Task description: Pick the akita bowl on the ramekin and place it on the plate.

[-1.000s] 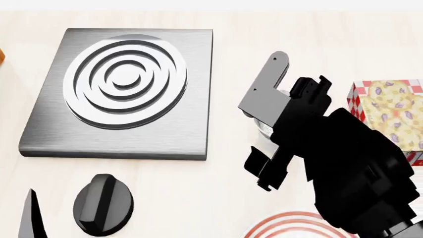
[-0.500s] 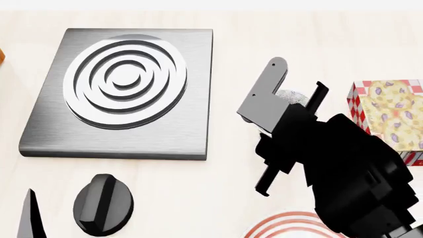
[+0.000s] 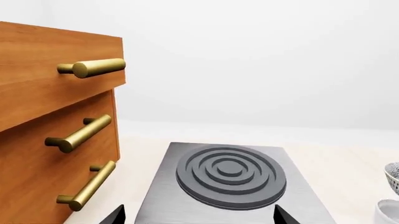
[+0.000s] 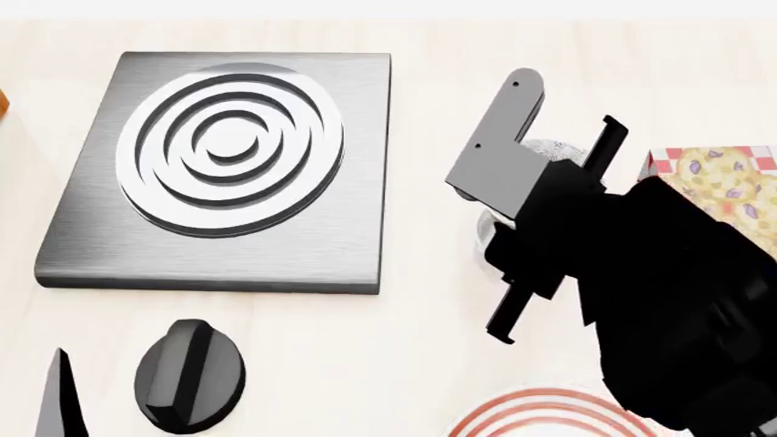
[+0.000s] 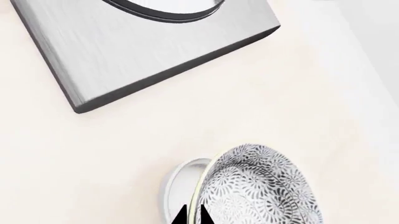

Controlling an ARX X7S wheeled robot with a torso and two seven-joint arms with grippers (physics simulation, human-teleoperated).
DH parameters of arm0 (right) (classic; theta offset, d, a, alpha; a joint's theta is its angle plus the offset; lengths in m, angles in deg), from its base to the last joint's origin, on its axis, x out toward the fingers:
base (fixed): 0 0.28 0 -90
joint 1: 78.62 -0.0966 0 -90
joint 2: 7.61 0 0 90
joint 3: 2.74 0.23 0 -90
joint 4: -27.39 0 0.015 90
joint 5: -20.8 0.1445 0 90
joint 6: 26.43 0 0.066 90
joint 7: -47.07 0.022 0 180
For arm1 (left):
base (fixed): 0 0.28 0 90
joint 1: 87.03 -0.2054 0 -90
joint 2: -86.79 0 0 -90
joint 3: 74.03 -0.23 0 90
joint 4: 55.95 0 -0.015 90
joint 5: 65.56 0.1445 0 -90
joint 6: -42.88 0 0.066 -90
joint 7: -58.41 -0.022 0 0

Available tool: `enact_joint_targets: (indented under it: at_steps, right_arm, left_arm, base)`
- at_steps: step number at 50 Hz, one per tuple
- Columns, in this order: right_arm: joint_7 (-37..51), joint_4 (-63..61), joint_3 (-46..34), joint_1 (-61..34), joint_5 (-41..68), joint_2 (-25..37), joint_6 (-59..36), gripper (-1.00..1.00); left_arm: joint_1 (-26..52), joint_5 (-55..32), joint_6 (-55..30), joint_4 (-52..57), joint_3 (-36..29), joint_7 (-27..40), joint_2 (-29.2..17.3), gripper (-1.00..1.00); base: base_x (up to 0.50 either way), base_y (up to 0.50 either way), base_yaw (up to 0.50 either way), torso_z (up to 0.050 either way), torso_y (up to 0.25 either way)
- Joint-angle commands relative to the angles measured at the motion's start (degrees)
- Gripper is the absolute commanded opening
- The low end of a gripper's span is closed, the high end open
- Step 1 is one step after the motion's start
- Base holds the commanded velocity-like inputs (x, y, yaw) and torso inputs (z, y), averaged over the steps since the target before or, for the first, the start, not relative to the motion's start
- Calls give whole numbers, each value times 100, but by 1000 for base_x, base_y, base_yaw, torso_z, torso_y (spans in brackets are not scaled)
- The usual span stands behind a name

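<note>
The akita bowl (image 5: pixel 262 186), speckled grey and white, hangs tilted with my right gripper (image 5: pixel 192 215) shut on its rim, one fingertip on each side. Behind it, partly hidden, stands the plain white ramekin (image 5: pixel 181 186). In the head view only a speckled sliver of the bowl (image 4: pixel 552 147) shows between the gripper parts, and the right arm covers most of the ramekin (image 4: pixel 485 221). The left wrist view shows the bowl (image 3: pixel 393 173) raised above the ramekin (image 3: pixel 388 212). The red-ringed plate (image 4: pixel 534 411) peeks in at the near edge. My left gripper (image 3: pixel 198 217) is open, in front of the burner slab.
A grey metal burner slab (image 4: pixel 225 164) with concentric rings lies at the left, a black knob (image 4: pixel 188 373) in front of it. A red-checked patterned box (image 4: pixel 722 205) stands at the right. A wooden drawer unit (image 3: pixel 44 140) with brass handles is beside the left arm.
My right gripper has risen and shifted toward the back right with the bowl held in it. The bowl has come up off the ramekin and is tilted. The left arm is still.
</note>
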Motion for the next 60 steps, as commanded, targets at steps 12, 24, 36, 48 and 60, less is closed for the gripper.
enact_joint_targets:
  at_steps: [12,24,36,48,60]
  right_arm:
    - [-531,-1252,-240,-547,-49,415,-1012,-100]
    - [-980,-2381,-436,-744,70,889,-1705,-100]
    - [-1109,-3446,-345,-553,308,1414,-2205,-100]
    - [-884,-4276,165,47,704,1809,-2464,-100]
    - [-554,-5311,875,887,1216,2276,-2707,-100]
  left_arm:
    - [-6,-114,8,49,13,66,-53,100]
    - [-11,-119,15,65,-13,105,-78,100]
    - [-19,-100,27,76,-63,142,-101,100]
    - [-9,-146,22,94,-30,191,-133,100]
    - [6,-137,27,91,-50,227,-159,100]
  base:
    - [0,0,0,0,0]
    - [0,0,0,0,0]
    - [0,0,0,0,0]
    - [0,0,0,0,1]
    - [0,0,0,0,0]
